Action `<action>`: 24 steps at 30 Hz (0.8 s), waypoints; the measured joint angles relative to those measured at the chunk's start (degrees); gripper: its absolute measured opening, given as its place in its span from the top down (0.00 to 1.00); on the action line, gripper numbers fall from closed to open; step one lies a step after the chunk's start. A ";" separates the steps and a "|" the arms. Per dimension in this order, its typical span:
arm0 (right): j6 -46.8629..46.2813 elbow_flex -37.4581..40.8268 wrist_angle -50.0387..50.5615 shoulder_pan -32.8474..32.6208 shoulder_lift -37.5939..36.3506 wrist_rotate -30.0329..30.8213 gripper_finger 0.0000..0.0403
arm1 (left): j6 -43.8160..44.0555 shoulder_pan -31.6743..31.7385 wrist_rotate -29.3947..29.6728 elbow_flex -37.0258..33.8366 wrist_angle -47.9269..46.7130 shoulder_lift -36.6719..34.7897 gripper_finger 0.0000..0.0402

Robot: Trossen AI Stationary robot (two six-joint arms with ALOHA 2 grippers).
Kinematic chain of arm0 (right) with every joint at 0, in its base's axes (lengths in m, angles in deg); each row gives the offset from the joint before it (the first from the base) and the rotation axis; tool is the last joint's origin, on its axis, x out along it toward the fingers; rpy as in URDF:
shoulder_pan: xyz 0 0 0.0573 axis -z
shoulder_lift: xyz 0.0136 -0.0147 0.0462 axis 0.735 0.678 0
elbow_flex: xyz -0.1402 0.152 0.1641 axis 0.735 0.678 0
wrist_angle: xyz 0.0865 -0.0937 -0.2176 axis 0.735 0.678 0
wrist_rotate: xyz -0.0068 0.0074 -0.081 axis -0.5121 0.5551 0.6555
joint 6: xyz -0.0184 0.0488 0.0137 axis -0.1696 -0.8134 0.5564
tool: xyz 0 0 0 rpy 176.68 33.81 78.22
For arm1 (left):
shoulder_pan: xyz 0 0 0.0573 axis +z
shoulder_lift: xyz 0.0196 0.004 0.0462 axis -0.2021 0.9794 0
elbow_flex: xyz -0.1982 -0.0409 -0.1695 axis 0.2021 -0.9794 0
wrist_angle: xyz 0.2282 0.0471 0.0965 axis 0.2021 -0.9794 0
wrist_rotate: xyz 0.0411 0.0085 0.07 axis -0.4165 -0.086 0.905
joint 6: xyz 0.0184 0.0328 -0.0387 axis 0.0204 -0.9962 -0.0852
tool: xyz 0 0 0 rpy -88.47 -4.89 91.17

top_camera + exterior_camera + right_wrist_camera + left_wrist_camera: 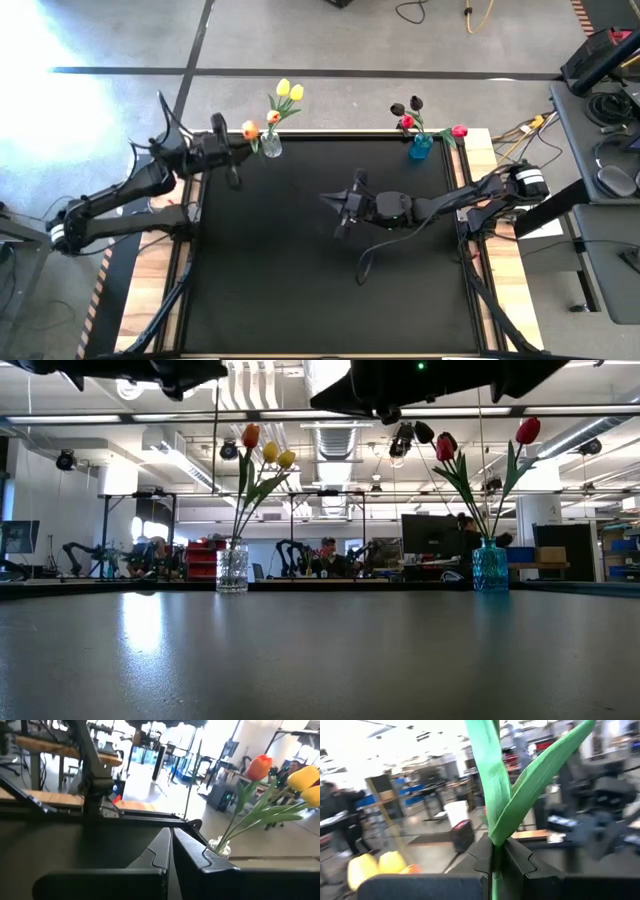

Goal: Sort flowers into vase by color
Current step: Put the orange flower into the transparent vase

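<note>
- While the left end effector (493, 862) clamps a tulip stem (495, 795) upright, it sits just beside the clear vase (270, 146), stem axis vertical.
- Right end effector (338, 205) is closed empty over mid-counter (300, 280), farther from both vases.

Bright ceiling strip lights (300, 418) blaze across the low view, and their glare pools as a pale sheen on the dark table (140, 635). From above, a washed-out white patch burns out the floor (40, 110) at the left, while the black tabletop stays flat and matte, hardly shadowed. The left wrist view is smeared: the room behind swims in blur, only the green leaf (495, 790) fairly crisp. The right wrist view glows overexposed around the windows (200, 740).
</note>
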 joint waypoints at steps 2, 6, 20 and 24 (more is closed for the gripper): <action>0.20 1.03 -2.09 0.01 -0.16 0.21 0.97 | 0.04 2.78 0.02 0.07 0.40 0.52 0.99; 0.53 1.55 -2.06 0.04 -0.18 0.32 0.97 | 0.54 9.10 0.00 -1.41 6.88 1.11 0.99; 1.14 1.55 -2.82 -0.24 0.11 0.23 0.97 | 9.36 26.08 -12.99 -6.64 33.62 16.16 0.99; 1.74 1.55 -2.87 -0.33 0.12 0.23 0.97 | 9.22 27.44 -13.64 -6.36 37.05 21.23 0.99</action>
